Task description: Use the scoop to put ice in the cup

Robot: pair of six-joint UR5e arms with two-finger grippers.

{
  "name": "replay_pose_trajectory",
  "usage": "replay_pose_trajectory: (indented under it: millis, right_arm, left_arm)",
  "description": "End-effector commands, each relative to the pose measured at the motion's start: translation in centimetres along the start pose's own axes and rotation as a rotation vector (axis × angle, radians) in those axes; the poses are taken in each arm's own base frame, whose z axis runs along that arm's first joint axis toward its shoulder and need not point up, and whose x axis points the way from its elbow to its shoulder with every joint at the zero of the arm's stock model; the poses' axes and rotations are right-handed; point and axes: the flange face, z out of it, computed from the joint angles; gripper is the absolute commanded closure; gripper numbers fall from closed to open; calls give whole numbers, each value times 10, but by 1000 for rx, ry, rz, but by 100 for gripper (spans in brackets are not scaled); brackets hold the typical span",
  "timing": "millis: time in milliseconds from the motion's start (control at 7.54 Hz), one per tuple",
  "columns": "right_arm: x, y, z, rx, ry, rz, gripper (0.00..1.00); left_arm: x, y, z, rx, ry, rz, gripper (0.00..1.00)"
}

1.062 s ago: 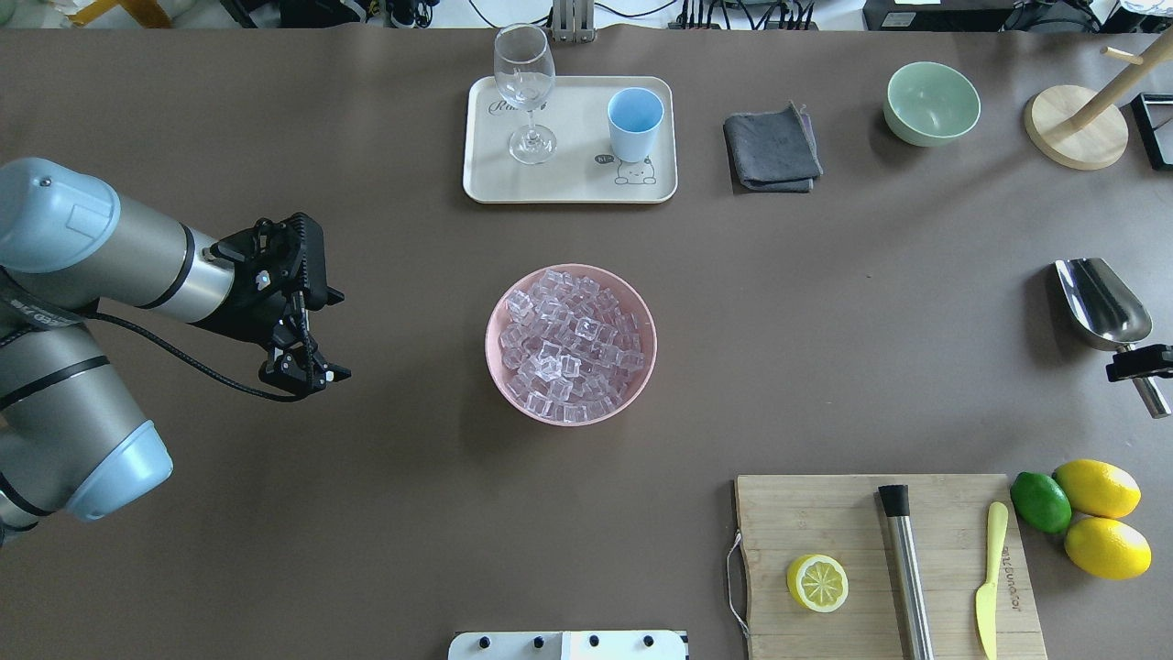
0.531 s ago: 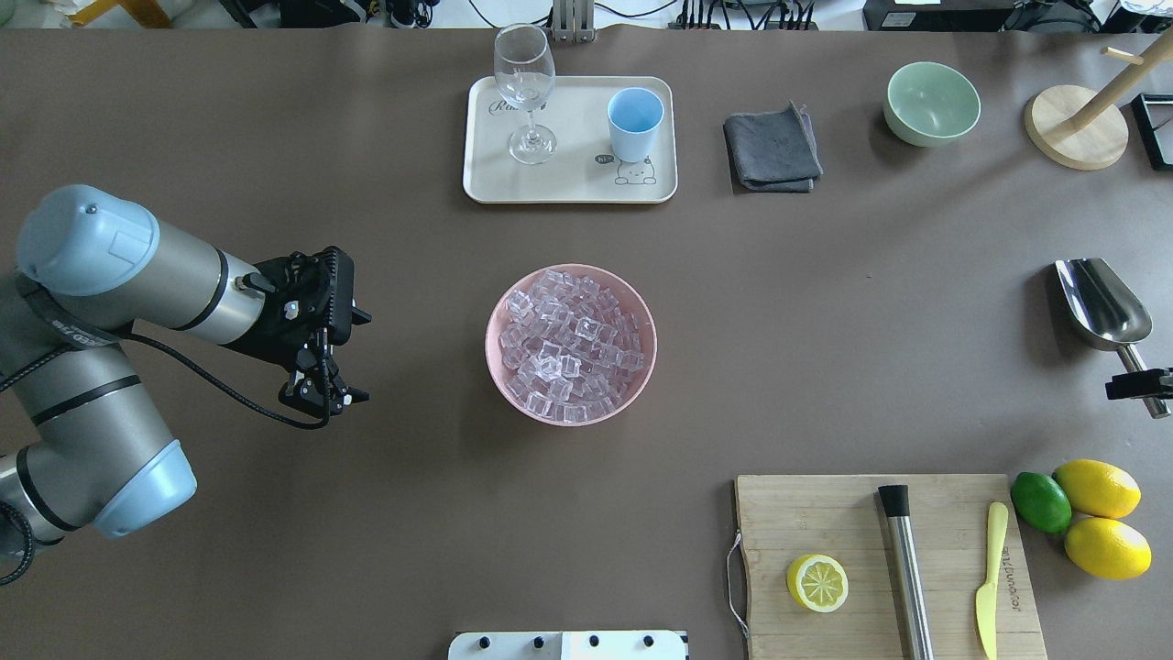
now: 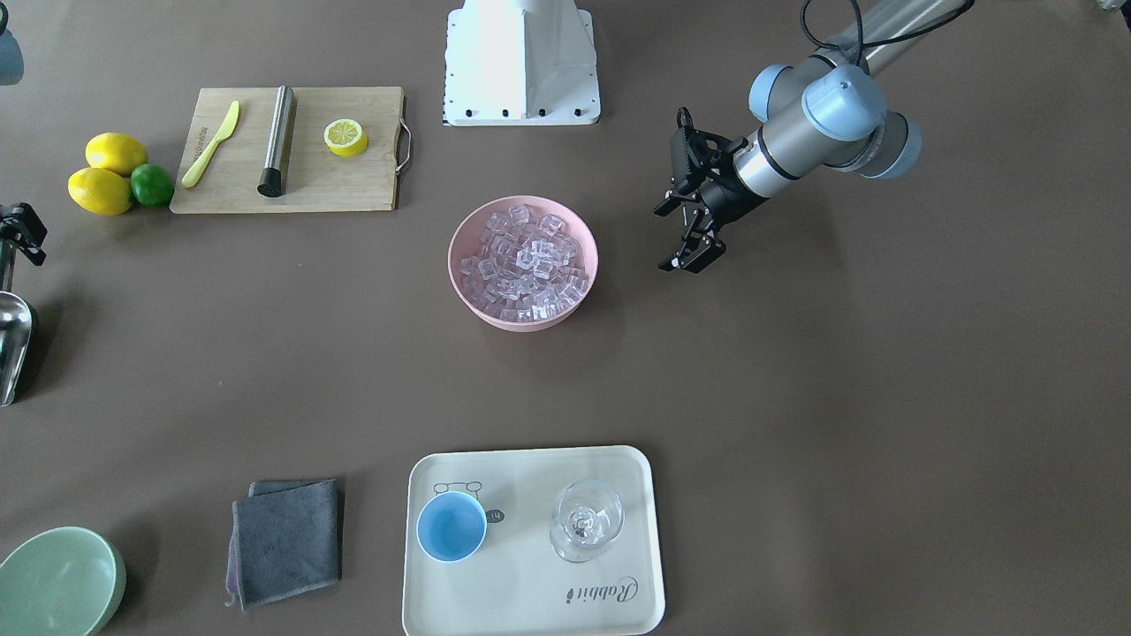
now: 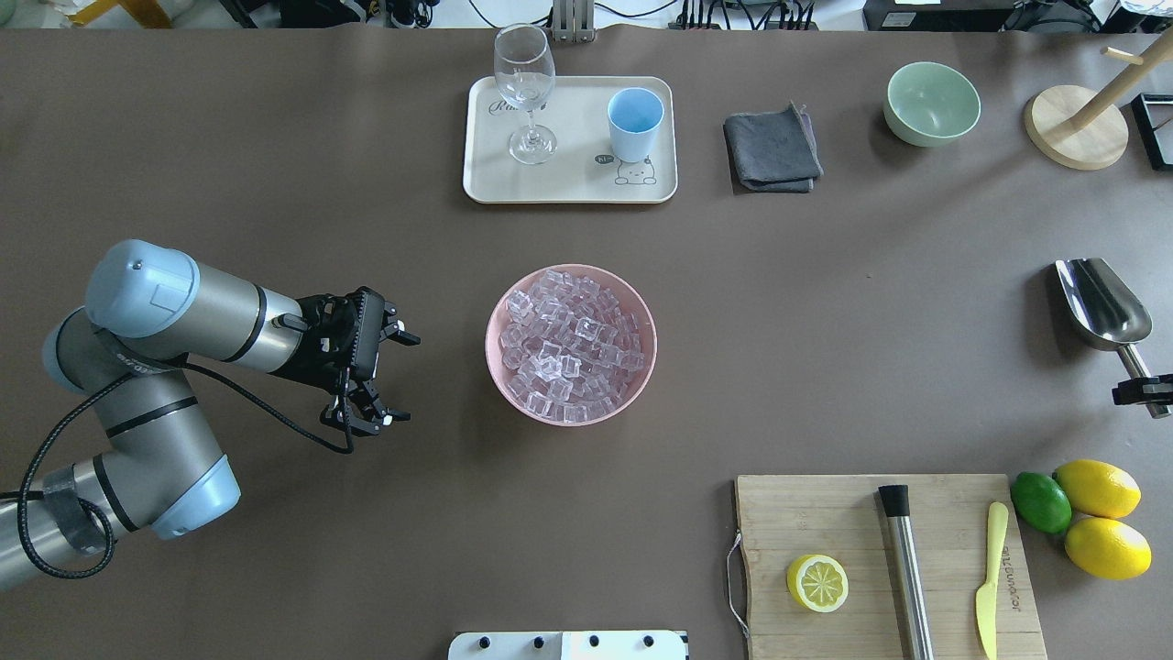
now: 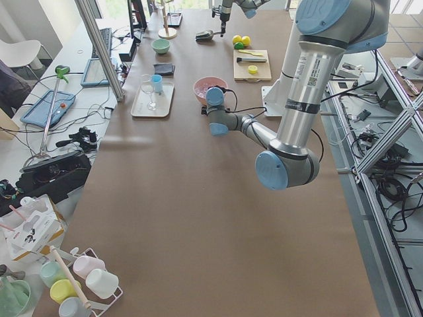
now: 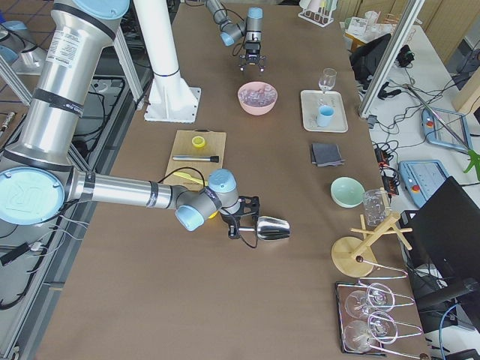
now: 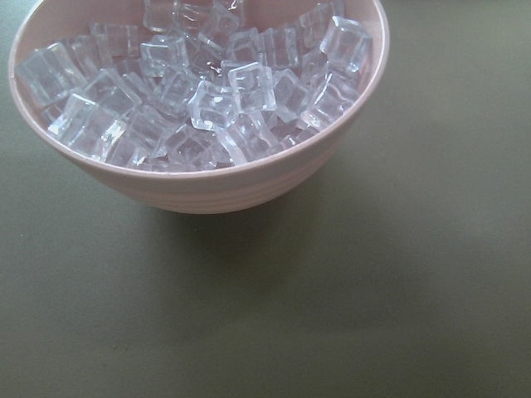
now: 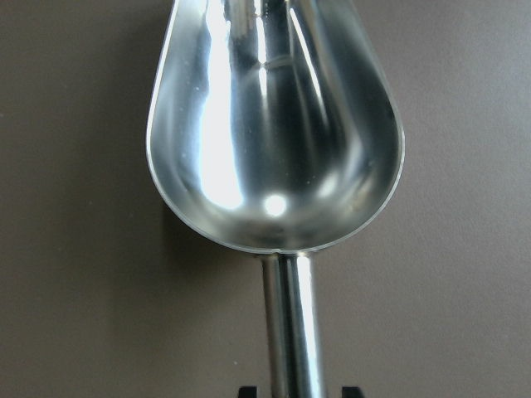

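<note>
Surface: brown table (image 4: 275,137).
Left gripper (image 4: 396,379): jaws open, empty, near pink bowl (image 4: 650,330), on its robot-left side.
Right gripper (image 4: 1141,391): jaws apart, straddling scoop (image 4: 1104,307) handle, well apart from bowl, robot-right.
Ice (image 4: 568,344): heaped in bowl.
Cup (image 4: 635,124): beyond bowl, on tray (image 4: 577,174) lettered "Rabbit".

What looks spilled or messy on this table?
Nothing stands out. All the ice sits inside the bowl, none on the table. The cup and glass stand upright on the tray, and the scoop lies empty.
</note>
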Motion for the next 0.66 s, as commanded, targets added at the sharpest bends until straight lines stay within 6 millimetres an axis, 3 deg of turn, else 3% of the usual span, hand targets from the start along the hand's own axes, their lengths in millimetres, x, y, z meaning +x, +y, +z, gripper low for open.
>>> replay_pose_trajectory:
  millis: [0, 265, 531]
  right_arm:
    - [-2, -1, -1, 0, -6, -15, 100]
    - [-9, 0, -10, -13, -41, -105, 100]
    - [-14, -4, -30, 2, -74, -198, 100]
  left_arm:
    - [-4, -5, 3, 27, -23, 17, 1]
    - [-7, -23, 27, 9, -34, -11, 1]
    - [-13, -27, 30, 8, -65, -79, 1]
